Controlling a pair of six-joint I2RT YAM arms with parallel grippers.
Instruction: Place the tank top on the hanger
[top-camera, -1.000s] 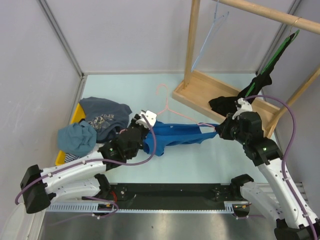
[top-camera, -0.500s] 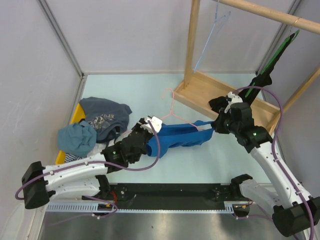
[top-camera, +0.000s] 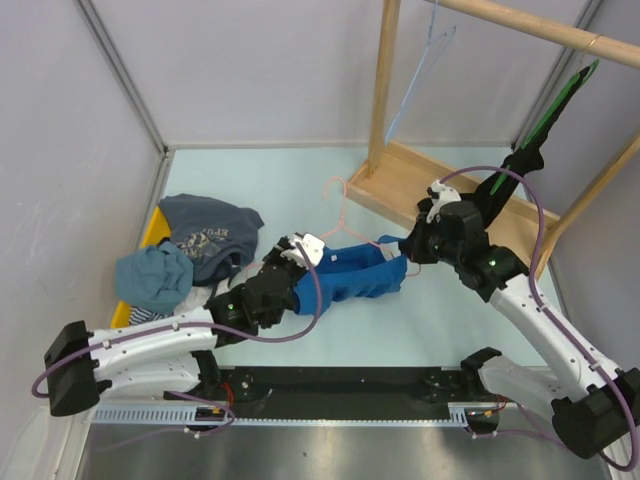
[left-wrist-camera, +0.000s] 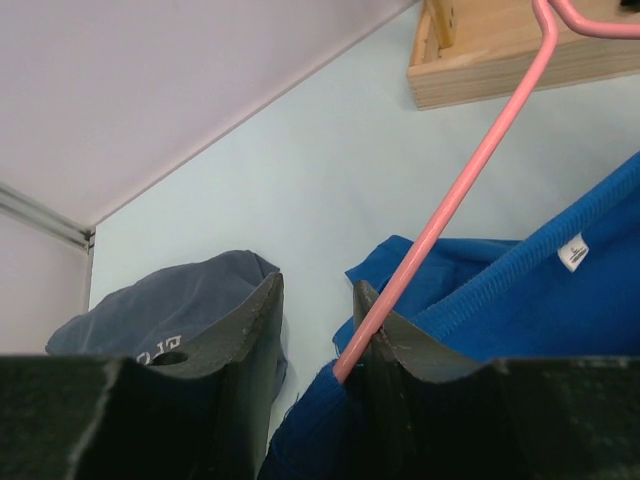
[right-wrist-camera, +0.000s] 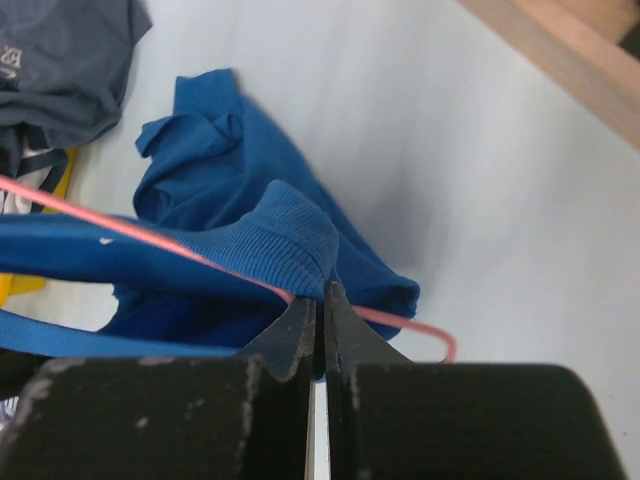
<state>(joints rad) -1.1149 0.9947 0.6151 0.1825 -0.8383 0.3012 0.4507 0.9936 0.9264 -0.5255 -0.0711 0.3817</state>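
Tank top (top-camera: 352, 278): royal-blue, strung across the middle of the table (top-camera: 240, 175) between the two arms. It is bunched at the left arm's end and drawn out toward the right, with its lower folds lying on the surface.
Hanger (top-camera: 341, 213): thin pink wire, tilted, hook pointing up toward the wooden rack (top-camera: 440, 195). The wire runs in among the blue cloth and bends out just past the right gripper (right-wrist-camera: 320, 290).
How it handles: the top looks light, limp and stretchy, with the ribbed hem and stitched bands as its firmest parts. It will probably sag and slip along the smooth wire. The wire itself looks springy enough to twist under a sideways pull.
Where to hold: best judged at a hem or strap edge, pinched close to the wire so the opening can be spread over the hanger's shoulder. The hanger is best held at its neck, below the hook.
Right gripper: clenched on a fold of the ribbed hem, with the pink wire crossing right at the fingertips. Whether the wire is caught too cannot be told.
Left gripper (left-wrist-camera: 318, 300): jaws partway apart, the wire lying against the inner face of one finger and blue cloth bunched low between them. Whether it has a hold cannot be told.
Nearby: a grey shirt (top-camera: 212, 232) and a teal garment (top-camera: 152, 276) are heaped at the table's left side, near the left arm.
Risk: a hard tug from either end could slide the cloth off the wire.
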